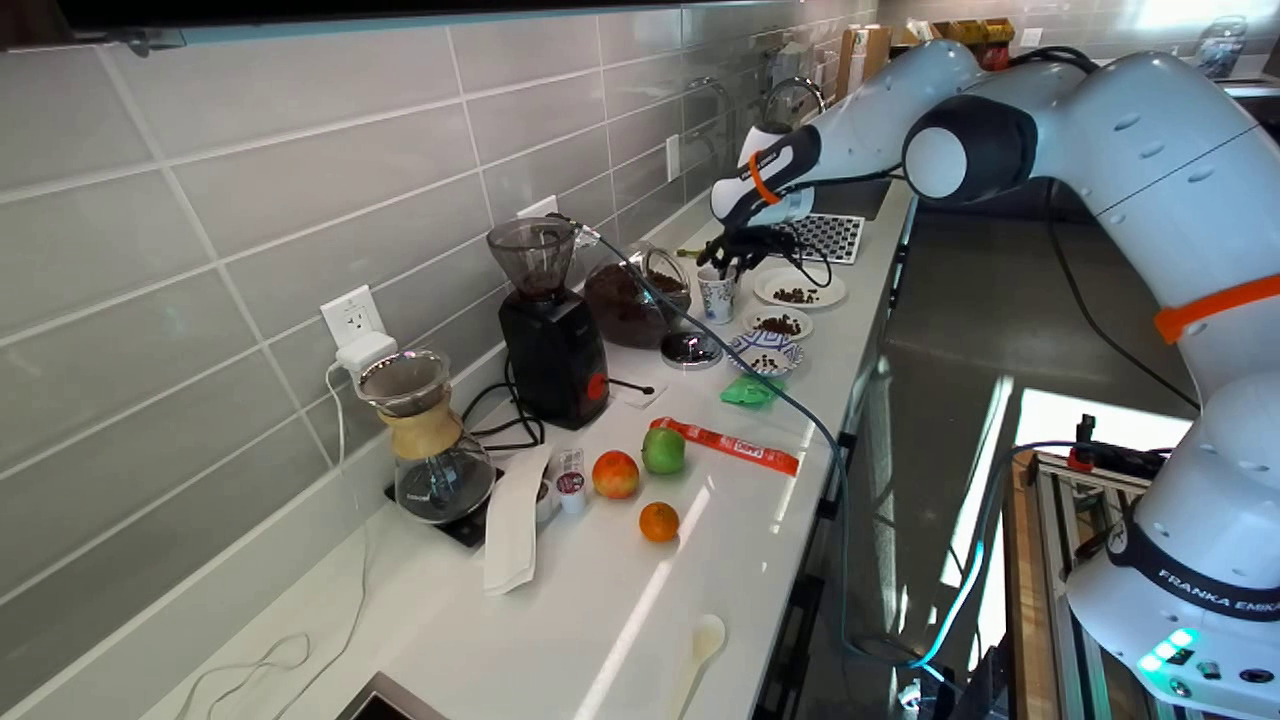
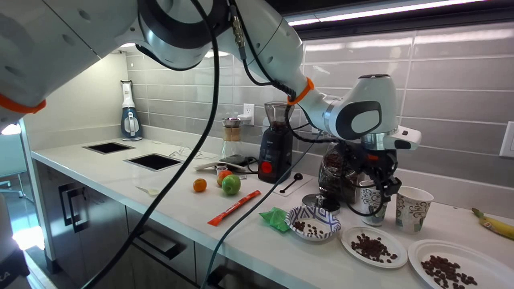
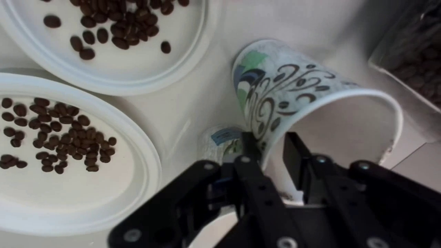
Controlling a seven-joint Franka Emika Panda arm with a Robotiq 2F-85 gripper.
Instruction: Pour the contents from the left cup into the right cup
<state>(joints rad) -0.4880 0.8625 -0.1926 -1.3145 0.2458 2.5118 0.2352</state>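
Note:
Two white paper cups with a dark swirl pattern stand on the counter. The cup nearer the jar (image 2: 370, 197) also shows in the wrist view (image 3: 282, 89) and in an exterior view (image 1: 716, 296). The second cup (image 2: 413, 208) stands beside it; in the wrist view it (image 3: 214, 231) is mostly hidden under the gripper. My gripper (image 3: 271, 146) is open and straddles the rim of the cup nearer the jar, one finger inside and one outside, with a gap at the inner finger. It shows in both exterior views (image 1: 730, 265) (image 2: 387, 192). Cup contents are not visible.
A jar of dark beans (image 2: 339, 172) stands close to the nearer cup. Two white plates with beans (image 2: 373, 247) (image 2: 461, 267) and a patterned bowl (image 2: 313, 222) lie in front. A banana (image 2: 496, 224) and a grinder (image 1: 555, 350) flank the area. Cables hang across.

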